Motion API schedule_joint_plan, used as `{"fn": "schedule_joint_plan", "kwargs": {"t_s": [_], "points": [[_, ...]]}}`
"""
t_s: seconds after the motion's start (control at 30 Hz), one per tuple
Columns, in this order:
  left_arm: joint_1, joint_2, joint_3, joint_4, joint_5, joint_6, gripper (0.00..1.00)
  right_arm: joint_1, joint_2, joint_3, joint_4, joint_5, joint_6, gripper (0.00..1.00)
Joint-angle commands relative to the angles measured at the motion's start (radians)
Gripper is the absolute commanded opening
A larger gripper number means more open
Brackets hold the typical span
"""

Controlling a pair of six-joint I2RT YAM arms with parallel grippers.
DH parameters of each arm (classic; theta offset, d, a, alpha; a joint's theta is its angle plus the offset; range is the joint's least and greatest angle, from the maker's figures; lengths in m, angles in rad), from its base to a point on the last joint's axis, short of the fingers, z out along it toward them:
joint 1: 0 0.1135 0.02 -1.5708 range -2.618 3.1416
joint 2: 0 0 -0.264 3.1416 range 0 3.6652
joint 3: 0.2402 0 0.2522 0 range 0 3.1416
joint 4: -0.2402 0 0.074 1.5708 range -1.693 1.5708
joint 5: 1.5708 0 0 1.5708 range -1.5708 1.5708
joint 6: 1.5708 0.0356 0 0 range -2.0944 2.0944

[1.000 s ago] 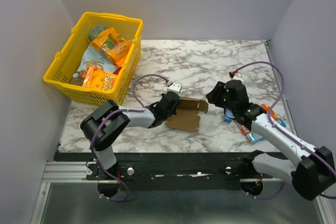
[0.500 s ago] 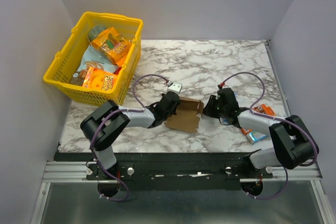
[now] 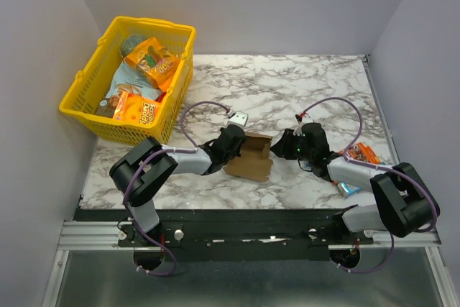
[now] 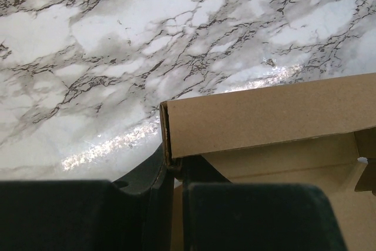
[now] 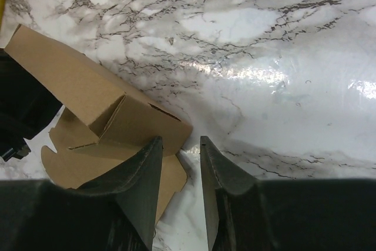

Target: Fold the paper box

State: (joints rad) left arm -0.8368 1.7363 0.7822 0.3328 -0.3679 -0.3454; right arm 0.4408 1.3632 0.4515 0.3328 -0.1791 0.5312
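Observation:
The paper box [image 3: 250, 157] is a brown cardboard piece lying between the two arms at the middle of the marble table [image 3: 287, 84]. My left gripper [image 3: 239, 147] is shut on the box's left wall; in the left wrist view its fingers [image 4: 154, 171] clamp the wall's edge [image 4: 167, 139], and the paper box [image 4: 264, 116] runs off to the right. My right gripper [image 3: 285, 146] sits low at the box's right end. In the right wrist view the right gripper [image 5: 178, 142] is open, its left finger [image 5: 147, 163] against the folded end flap of the paper box [image 5: 132, 124], with marble showing in the gap.
A yellow basket [image 3: 85, 98] holding snack packets stands at the back left. An orange packet [image 3: 361, 152] and a blue packet [image 3: 348, 188] lie by the right arm's forearm. Grey walls close in the table on three sides.
My right arm has come down and leftward to the box's right end, and its jaws have narrowed. The box's right flap has been pushed in. The left gripper has kept its hold.

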Motion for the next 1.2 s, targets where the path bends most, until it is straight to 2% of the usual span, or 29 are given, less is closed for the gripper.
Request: {"fn": "schedule_joint_plan", "kwargs": {"t_s": [0.0,0.73,1.0,1.17], "points": [[-0.002,0.016,-0.040,-0.086,0.032,0.011,0.07,0.016,-0.006,-0.010,0.124,-0.069,-0.017,0.41],[-0.010,0.023,-0.046,-0.074,0.050,0.019,0.07,0.053,0.048,-0.057,0.394,-0.201,-0.080,0.43],[-0.008,0.023,-0.046,-0.075,0.050,0.019,0.07,0.059,0.056,-0.056,0.407,-0.223,-0.089,0.45],[-0.010,0.019,-0.050,-0.074,0.049,0.019,0.06,0.061,0.053,-0.054,0.377,-0.152,-0.097,0.47]]}}
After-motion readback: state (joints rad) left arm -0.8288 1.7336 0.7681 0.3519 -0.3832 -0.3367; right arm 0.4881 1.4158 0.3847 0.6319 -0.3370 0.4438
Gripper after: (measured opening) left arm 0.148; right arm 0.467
